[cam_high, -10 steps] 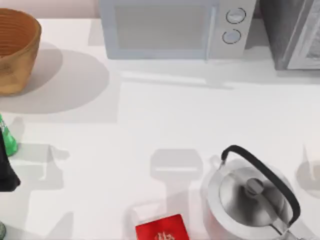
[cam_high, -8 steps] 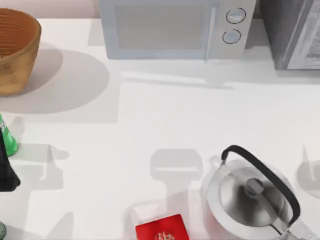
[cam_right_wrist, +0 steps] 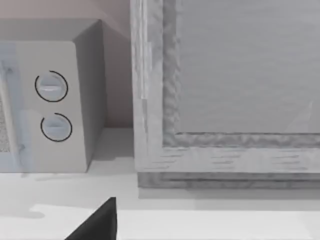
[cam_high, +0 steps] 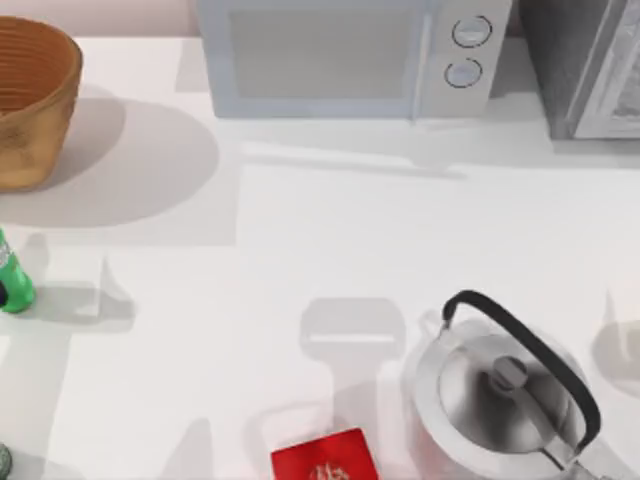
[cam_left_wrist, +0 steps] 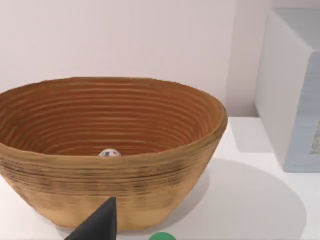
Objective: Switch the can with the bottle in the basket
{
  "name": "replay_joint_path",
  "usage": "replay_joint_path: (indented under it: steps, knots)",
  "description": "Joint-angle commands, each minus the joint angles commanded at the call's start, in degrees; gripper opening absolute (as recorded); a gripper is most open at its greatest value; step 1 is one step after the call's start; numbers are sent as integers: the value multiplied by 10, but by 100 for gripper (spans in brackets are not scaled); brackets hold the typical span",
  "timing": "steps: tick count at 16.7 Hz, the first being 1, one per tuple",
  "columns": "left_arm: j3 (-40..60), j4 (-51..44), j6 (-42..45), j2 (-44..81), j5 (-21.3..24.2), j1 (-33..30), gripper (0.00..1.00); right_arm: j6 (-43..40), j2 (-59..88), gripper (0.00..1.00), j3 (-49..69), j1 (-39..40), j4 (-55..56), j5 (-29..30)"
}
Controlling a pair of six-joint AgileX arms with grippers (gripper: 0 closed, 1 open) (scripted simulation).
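Note:
The brown basket [cam_high: 35,110] stands at the table's far left. In the left wrist view it [cam_left_wrist: 115,190] looms wide, and the pale top of the can [cam_left_wrist: 109,153] peeks over its near wall from inside. The green bottle [cam_high: 12,272] stands upright on the table at the left edge, in front of the basket; its top [cam_left_wrist: 161,236] shows just below the basket in the left wrist view. A black part of my left gripper [cam_left_wrist: 100,227] sits beside that bottle top, short of the basket. A black part of my right gripper [cam_right_wrist: 100,222] faces the appliances at the back right.
A microwave [cam_high: 340,55] and a grey appliance [cam_high: 590,65] line the back edge. A steel kettle [cam_high: 505,395] with a black handle stands at the front right. A flat red box [cam_high: 323,458] lies at the front middle.
The black shape of my left arm has slipped out of the top view's left edge. The bottle stays standing where it was, with more of it showing.

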Motion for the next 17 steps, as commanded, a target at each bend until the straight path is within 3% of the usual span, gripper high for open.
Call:
replay_joint_path:
  steps: [13,17]
  knots:
    - [694,-368,33,820,37,45,100,0,0,100,0,0,0,0]
    - [873,-484,60,1014,43,65,100,0,0,100,0,0,0,0]
